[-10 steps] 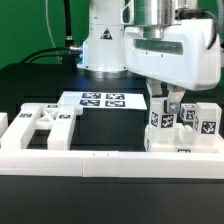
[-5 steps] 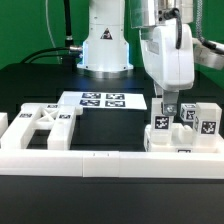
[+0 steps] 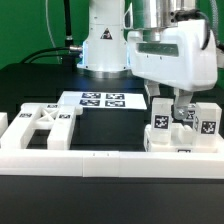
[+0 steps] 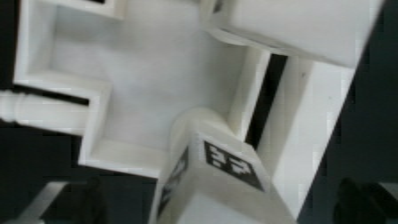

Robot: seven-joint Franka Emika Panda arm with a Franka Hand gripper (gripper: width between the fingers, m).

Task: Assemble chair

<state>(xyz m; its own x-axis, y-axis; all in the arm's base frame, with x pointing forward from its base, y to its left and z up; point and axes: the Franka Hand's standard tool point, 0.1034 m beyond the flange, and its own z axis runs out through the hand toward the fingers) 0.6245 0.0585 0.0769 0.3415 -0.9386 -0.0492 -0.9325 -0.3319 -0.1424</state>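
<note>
Several white chair parts stand at the exterior view's right. A tagged post leg stands upright on a flat white seat piece, with another tagged post beside it. My gripper hangs straight down over the first post. In the blurred wrist view that post runs up into my gripper, with dark fingers close on both sides, but it is wide open. The seat piece lies below. An X-braced frame lies at the exterior view's left.
The marker board lies flat at the back middle, in front of the robot base. A long white border rail runs along the front edge. Black table shows between the frame and the seat piece.
My hand turned about its vertical axis, from broadside to edge-on half a second ago and broadside again now. It stayed over the same post. That post has turned about its upright axis; the other parts have not shifted.
</note>
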